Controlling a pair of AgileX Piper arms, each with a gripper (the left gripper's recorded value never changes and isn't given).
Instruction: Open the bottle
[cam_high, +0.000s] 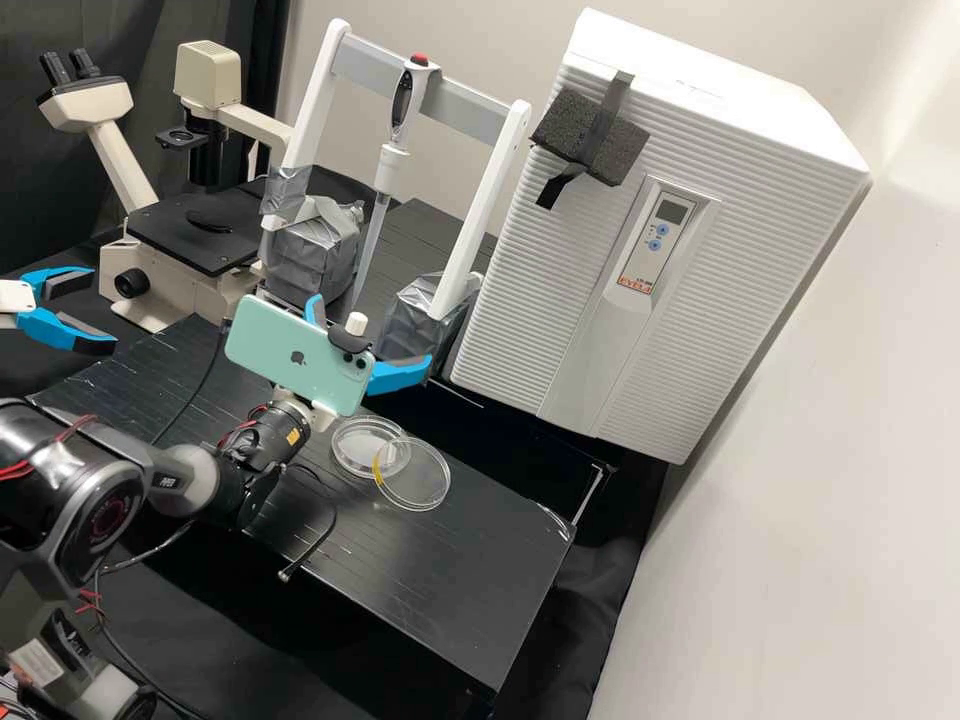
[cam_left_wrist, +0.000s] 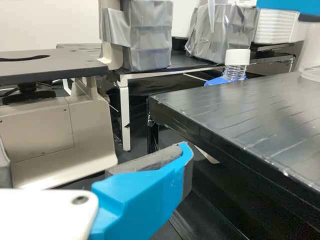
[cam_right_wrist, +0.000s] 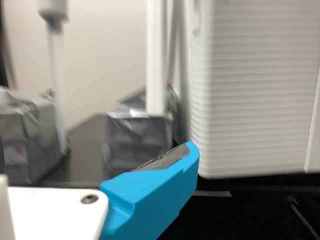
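**High view.** The left gripper (cam_high: 98, 312) is at the left edge of the view, beside the microscope (cam_high: 160, 240) and off the raised black surface (cam_high: 450, 560). Its jaws are spread, with nothing between them. The right gripper (cam_high: 368, 338) is at the far edge of the surface, partly behind a mint-green phone (cam_high: 295, 355) mounted on its wrist. Its jaws are spread wide. Nothing stands between them. Two clear petri dishes (cam_high: 392, 460) lie overlapping on the surface, just beside the phone. A pipette (cam_high: 392, 140) hangs in a white stand (cam_high: 480, 200) whose feet are bound in grey tape-wrapped blocks (cam_high: 310, 245). A white ribbed cabinet (cam_high: 600, 300) stands to the right.

**Left wrist view.** One blue jaw of the left gripper sits below the level of the surface. The bottle (cam_left_wrist: 236, 64), with a clear body and white cap, stands at the far edge of the surface. A blue jaw of the right gripper is at the top right, well above it. The microscope and the tape-wrapped blocks are in view beyond.

**Right wrist view.** One blue jaw of the right gripper is in the foreground. The cabinet, a tape-wrapped block and the pipette stand beyond it.
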